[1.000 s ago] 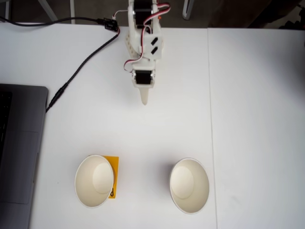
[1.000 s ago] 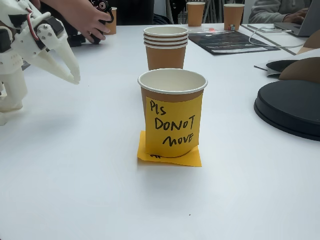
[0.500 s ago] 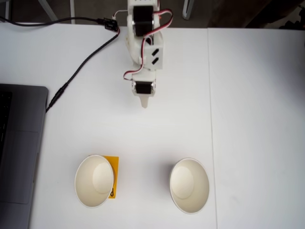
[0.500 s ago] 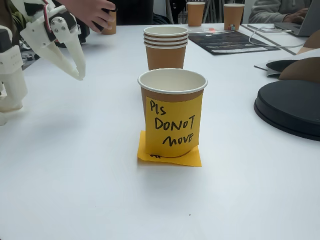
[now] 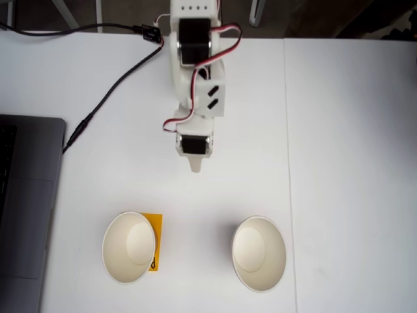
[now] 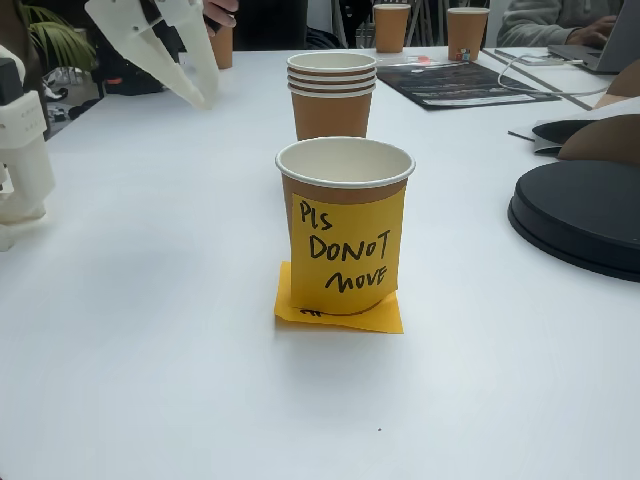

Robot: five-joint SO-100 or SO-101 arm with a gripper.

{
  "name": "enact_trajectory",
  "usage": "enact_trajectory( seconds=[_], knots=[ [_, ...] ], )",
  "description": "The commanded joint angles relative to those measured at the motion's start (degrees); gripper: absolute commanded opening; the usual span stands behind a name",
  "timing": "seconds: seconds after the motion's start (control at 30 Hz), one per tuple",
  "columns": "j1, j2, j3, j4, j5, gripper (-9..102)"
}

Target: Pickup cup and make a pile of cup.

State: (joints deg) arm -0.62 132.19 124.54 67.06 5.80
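White tabletop [image 5: 352,163] ran bare under office light, with a grey laptop [image 5: 26,195] at nine o'clock of the downward-looking fixed view and a black cable [image 5: 111,88] snaking towards the arm at twelve.

At seven o'clock stood the labelled cup [image 5: 129,246], on a flat orange square [image 5: 155,225]. In the low fixed view the labelled cup [image 6: 345,170] showed kraft-brown walls, a white lining and a rolled rim. A handwritten sticky note [image 6: 347,250] on its front asked that it not be moved.

The gripper [image 5: 195,168] hung above bare table, well apart from both cups. In the low view the gripper [image 6: 200,95] sat at eleven o'clock as smooth white printed plastic, tapering like a beak. Whether its fingers were parted or together I could not tell.

At five o'clock of the downward view stood the free cup [image 5: 258,253]. In the low view the free cup [image 6: 331,100] sat behind the labelled one and showed several rims layered together.

To my eye the reach had barely started. It would go best with the fingers spread wide and one slipped inside the free cup's rim. The squeeze should be gentle, since thin paper walls buckle. The cup should then rise straight up and drop squarely into the labelled cup, so the tapers nest.

A black round object [image 6: 580,215] lay at three o'clock.
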Motion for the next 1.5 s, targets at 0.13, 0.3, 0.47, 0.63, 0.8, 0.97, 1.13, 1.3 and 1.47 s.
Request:
enact_trajectory(
  seconds=[0.13, 0.3, 0.47, 0.63, 0.8, 0.97, 1.13, 1.3, 1.47],
  knots=[
    [3.78, -7.47, -15.82, -0.44, -0.44, -6],
    [6.06, -10.55, -20.65, -0.44, -0.53, -5],
    [9.23, -13.01, -22.76, -0.35, -0.53, 3],
    [12.83, -14.77, -24.52, -0.35, -0.53, 12],
    [16.00, -17.84, -27.69, 0.26, -0.53, 19],
    [17.14, -21.27, -32.87, 6.33, -0.18, 22],
    [18.02, -24.52, -37.79, 12.74, 0.26, 23],
    [18.19, -27.60, -41.75, 15.56, -0.09, 23],
    [18.19, -30.59, -45.18, 15.73, -0.44, 23]
  ],
)
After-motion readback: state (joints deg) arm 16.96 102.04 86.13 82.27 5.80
